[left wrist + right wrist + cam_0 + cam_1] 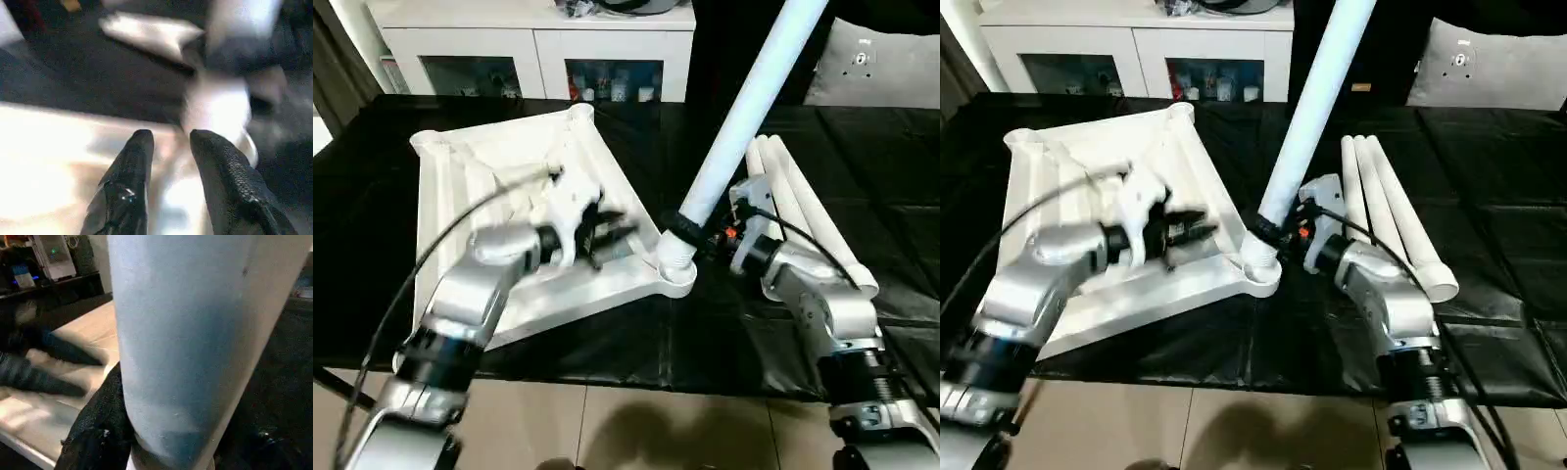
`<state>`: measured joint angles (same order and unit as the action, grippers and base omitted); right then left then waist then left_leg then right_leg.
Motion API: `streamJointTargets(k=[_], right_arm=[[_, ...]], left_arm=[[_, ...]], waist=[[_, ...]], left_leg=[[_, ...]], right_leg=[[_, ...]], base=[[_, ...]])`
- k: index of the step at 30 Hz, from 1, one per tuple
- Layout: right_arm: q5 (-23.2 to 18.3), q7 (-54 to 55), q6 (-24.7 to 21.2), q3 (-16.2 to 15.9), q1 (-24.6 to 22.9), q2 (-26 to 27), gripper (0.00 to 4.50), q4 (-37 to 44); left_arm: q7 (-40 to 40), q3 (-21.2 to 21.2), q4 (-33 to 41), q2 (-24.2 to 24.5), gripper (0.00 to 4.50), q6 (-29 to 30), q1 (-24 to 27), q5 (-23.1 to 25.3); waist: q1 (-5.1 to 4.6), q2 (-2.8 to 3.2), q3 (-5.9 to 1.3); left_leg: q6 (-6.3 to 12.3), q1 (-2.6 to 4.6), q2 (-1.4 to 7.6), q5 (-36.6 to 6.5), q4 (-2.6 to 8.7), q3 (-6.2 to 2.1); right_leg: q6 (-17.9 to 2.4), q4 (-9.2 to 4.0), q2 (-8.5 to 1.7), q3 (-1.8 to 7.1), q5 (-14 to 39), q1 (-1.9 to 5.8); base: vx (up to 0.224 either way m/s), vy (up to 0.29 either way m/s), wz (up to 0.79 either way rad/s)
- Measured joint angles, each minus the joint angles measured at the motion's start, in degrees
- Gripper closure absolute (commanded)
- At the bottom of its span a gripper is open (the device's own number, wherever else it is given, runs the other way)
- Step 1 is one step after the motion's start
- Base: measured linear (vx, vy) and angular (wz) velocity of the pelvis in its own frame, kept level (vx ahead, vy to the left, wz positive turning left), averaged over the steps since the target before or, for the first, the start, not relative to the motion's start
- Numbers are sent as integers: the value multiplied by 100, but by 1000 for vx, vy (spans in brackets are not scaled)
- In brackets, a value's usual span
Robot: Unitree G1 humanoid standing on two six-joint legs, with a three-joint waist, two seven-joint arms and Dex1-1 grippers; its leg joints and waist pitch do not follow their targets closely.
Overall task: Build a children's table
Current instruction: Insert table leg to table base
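Observation:
The white table top [460, 166] lies upside down on the black-covered surface, ribbed underside up. One white leg [744, 108] stands in its near right corner socket [675, 269], leaning up and to the right. My right gripper [685, 230] is shut around the leg just above the socket; a black finger [98, 426] wraps the tube [186, 333]. My left gripper [617, 233] hovers over the underside, fingers apart and holding nothing, pointing toward that socket. Three more legs [803, 211] lie side by side to the right of the top.
A white cabinet with glass doors [538, 44] stands behind the work surface. A grey panel [871, 59] is at the back right. The front edge of the black cover [636, 382] runs close to my arms, with floor below it.

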<state>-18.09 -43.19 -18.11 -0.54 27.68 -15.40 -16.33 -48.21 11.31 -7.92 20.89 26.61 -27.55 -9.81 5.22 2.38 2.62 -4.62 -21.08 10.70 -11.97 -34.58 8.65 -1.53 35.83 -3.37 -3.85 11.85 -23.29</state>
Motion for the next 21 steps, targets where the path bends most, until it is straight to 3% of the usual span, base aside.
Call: streamJointTargets(k=[8, 21], right_arm=[[13, -206, -149, -163, -1, -35, 264, 109], [40, -255, -158, -232, -20, -84, 264, 175]], left_arm=[[-479, 486, -231, 33, 281, -96, 267, 73], [-346, 636, -892, 22, 281, -715, 185, 458]], waist=[[-11, 2, 1], [-10, 5, 1]], left_leg=[[-9, 1, 4, 6, 1, 1], [-9, 2, 4, 6, 0, 0]], right_leg=[[0, 13, 1, -1, 0, 1], [0, 15, 1, -1, 0, 2]], base=[[0, 0, 0], [0, 0, 0]])
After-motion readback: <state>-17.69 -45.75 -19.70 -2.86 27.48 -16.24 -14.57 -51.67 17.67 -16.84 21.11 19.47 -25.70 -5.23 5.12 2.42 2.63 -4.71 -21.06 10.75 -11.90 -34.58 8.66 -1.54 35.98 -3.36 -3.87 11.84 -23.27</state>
